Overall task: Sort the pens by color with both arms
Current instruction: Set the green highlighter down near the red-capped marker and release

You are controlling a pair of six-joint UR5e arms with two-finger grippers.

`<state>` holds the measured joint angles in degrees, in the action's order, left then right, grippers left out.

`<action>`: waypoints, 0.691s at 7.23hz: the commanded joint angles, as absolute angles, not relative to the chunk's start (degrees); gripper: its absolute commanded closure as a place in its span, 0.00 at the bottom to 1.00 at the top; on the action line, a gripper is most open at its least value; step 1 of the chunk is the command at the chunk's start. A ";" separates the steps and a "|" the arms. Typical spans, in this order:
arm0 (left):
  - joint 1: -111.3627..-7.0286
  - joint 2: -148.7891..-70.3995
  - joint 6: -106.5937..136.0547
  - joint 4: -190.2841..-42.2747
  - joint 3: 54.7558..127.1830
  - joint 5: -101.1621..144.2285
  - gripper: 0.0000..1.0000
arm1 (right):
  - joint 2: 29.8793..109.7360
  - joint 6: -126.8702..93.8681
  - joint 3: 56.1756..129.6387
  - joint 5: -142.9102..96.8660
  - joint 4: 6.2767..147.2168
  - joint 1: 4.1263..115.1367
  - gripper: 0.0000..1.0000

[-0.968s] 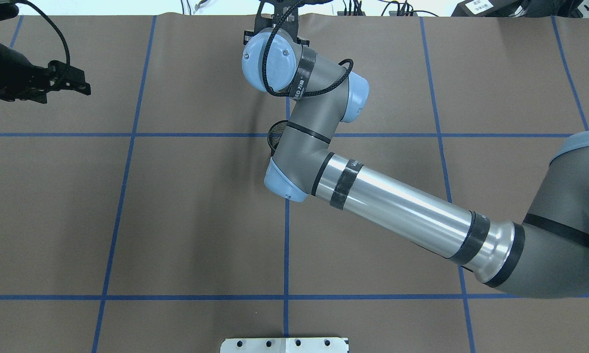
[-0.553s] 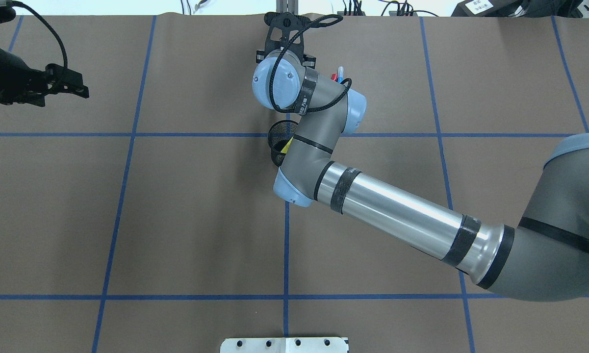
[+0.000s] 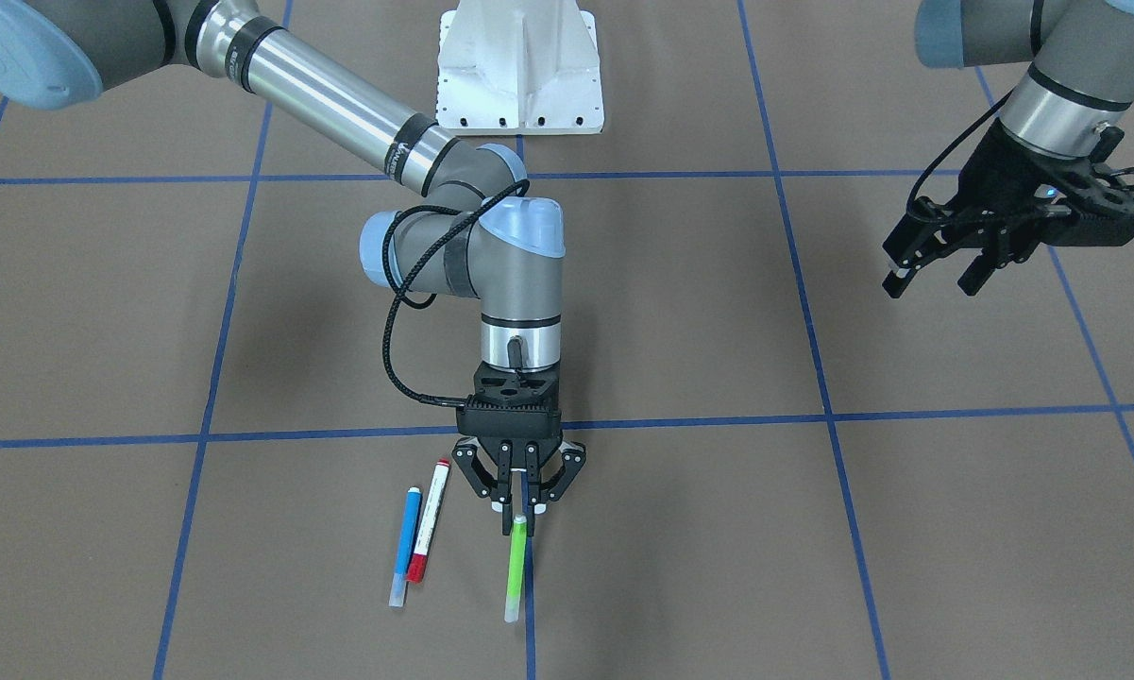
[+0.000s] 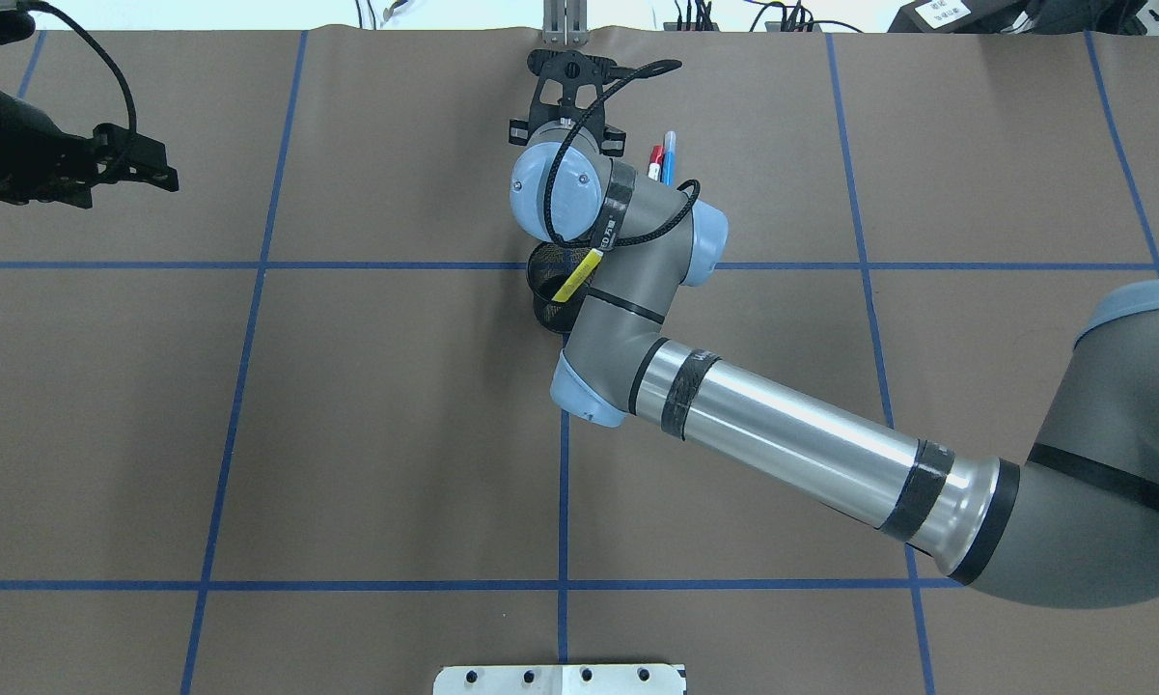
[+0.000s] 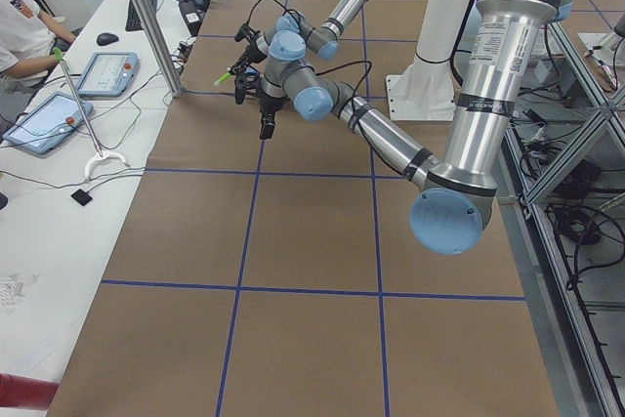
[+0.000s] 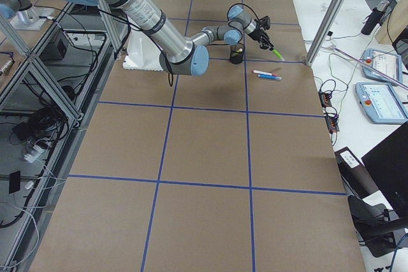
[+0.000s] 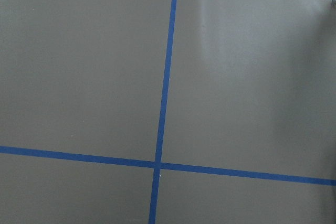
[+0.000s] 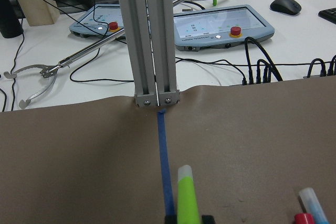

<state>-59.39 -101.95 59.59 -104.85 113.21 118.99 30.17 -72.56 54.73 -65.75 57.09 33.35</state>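
Note:
My right gripper (image 3: 521,510) is shut on the near end of the lime green pen (image 3: 516,567), held at a slant over the far part of the table; the pen (image 8: 187,198) also shows low in the right wrist view. Beside it on the brown mat lie the blue pen (image 3: 404,546) and the white pen with red ends (image 3: 429,519), close together. The yellow pen (image 4: 576,276) leans in the black mesh cup (image 4: 543,280), half hidden under the right wrist. My left gripper (image 3: 935,276) hangs open and empty far off to the side.
A white pedestal (image 3: 519,71) stands at the robot's base. An aluminium post (image 8: 149,40) rises at the table's far edge, with tablets (image 8: 223,24) and cables on the desk behind. A person (image 5: 20,26) sits at that desk.
The right wrist has come down with little level movement, showing more of the cup with the yellow pen and the tips of the blue and red-ended pens. The left gripper has hardly moved.

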 commanded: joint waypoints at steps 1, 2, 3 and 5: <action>-59.24 -102.30 59.68 -104.85 112.33 119.00 0.01 | 32.41 -72.60 58.42 -67.40 57.04 33.40 0.00; -59.15 -103.52 59.85 -104.77 111.45 119.00 0.01 | 34.17 -72.60 62.10 -68.11 57.13 33.40 0.00; -58.11 -108.06 65.68 -104.24 108.31 119.00 0.01 | 35.93 -72.60 67.45 -70.64 58.09 33.49 0.00; -50.05 -121.32 79.59 -99.97 100.66 118.31 0.01 | 45.03 -72.42 85.51 -78.89 66.06 35.76 0.00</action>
<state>-54.24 -114.23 72.74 -102.92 104.71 118.79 39.47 -72.52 74.96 -74.57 61.79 34.35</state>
